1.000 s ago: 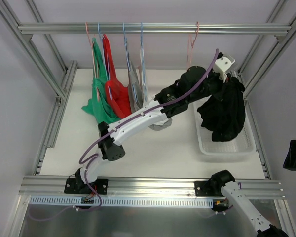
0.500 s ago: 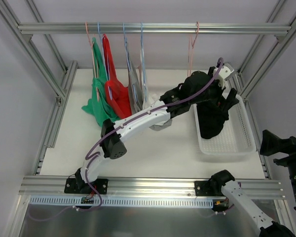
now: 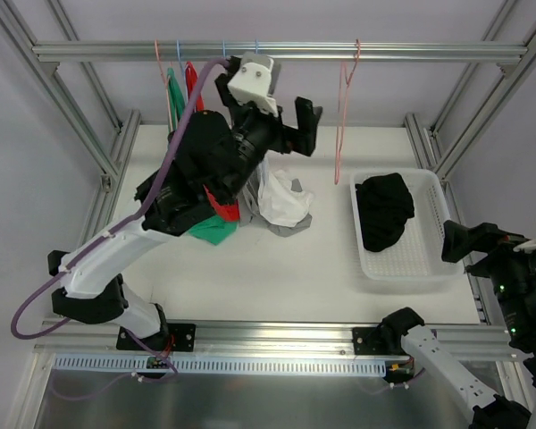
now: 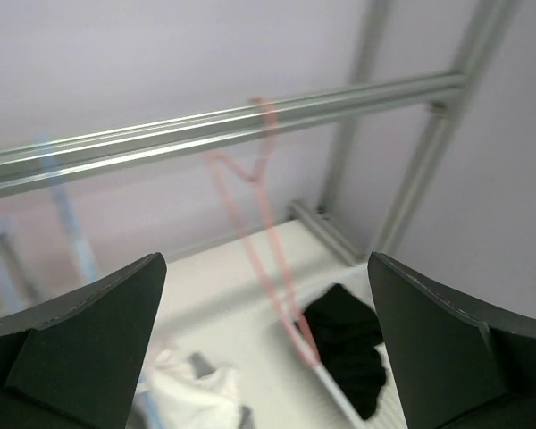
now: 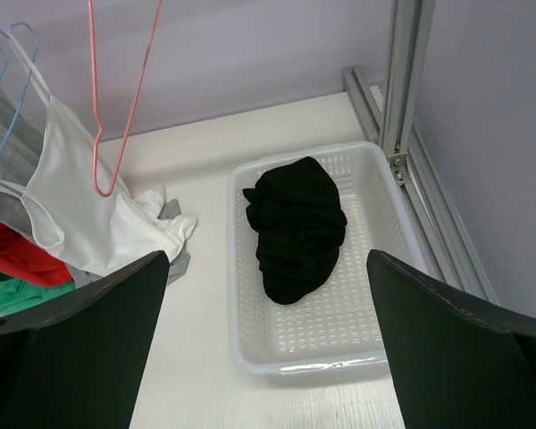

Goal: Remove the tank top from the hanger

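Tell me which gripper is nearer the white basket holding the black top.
Right. The right gripper hovers open just beyond the basket's right side, facing it; the left gripper is up by the hanger rail, well off to the basket's left.

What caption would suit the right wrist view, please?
Black tank top lies in the white basket; a bare pink hanger hangs nearby.

Left tool (image 4: 266,268) released black tank top (image 3: 382,210) into basket (image 3: 402,269), swung left.
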`<state>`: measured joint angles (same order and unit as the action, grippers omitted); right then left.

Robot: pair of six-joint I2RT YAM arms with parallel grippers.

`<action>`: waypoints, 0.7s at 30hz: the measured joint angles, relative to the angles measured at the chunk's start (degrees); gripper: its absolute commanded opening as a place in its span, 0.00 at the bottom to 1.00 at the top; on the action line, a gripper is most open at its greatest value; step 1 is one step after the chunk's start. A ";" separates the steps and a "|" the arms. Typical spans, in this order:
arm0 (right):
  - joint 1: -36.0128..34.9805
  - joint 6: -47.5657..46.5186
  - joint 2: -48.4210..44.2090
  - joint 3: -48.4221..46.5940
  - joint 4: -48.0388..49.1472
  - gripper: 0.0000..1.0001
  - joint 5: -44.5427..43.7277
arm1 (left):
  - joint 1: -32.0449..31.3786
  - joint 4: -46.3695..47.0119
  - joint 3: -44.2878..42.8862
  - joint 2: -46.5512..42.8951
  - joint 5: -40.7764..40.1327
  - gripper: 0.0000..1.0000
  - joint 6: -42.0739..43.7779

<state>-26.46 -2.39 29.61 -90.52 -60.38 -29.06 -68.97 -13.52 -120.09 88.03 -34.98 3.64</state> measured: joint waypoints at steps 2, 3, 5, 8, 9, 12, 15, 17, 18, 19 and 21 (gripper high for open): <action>-0.02 0.04 0.52 1.81 0.98 0.99 1.16 | 2.93 -2.29 1.07 -1.73 -3.15 0.93 -1.33; -0.04 0.04 0.63 2.69 1.31 1.00 1.66 | 5.25 -4.00 1.20 -1.90 -3.02 0.88 -2.69; -0.04 0.09 0.81 4.74 1.86 1.00 2.80 | 8.81 -6.51 1.33 -1.05 -1.40 0.80 -4.70; -0.04 0.24 0.90 6.47 2.34 0.99 4.09 | 14.38 -10.10 0.33 2.82 0.46 0.72 -6.47; -0.04 0.26 0.90 6.67 2.54 0.99 4.48 | 15.61 -10.95 -0.15 4.26 0.70 0.69 -7.06; -0.04 0.26 0.90 6.86 3.43 1.00 5.38 | 18.93 -13.66 -0.85 9.07 0.96 0.66 -8.07; -0.04 0.28 0.87 7.30 4.28 0.99 6.03 | 20.76 -16.00 -0.85 12.35 0.33 0.64 -9.09; -0.04 0.28 0.87 7.78 4.55 0.99 6.43 | 21.42 -16.85 -0.85 13.62 0.00 0.59 -9.66; -0.04 0.28 0.87 8.02 4.59 0.99 6.64 | 21.49 -16.92 -0.83 13.75 -0.02 0.58 -9.77; -0.04 0.28 0.87 8.31 4.70 0.99 6.93 | 21.86 -17.00 -0.83 13.90 0.00 0.56 -10.10; -0.04 0.28 0.87 8.68 4.81 1.00 7.39 | 22.23 -17.11 -0.83 13.99 -0.04 0.52 -10.64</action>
<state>-26.50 -2.11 30.48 -81.84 -55.57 -21.67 -46.74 -30.63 -120.92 102.02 -35.03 -7.01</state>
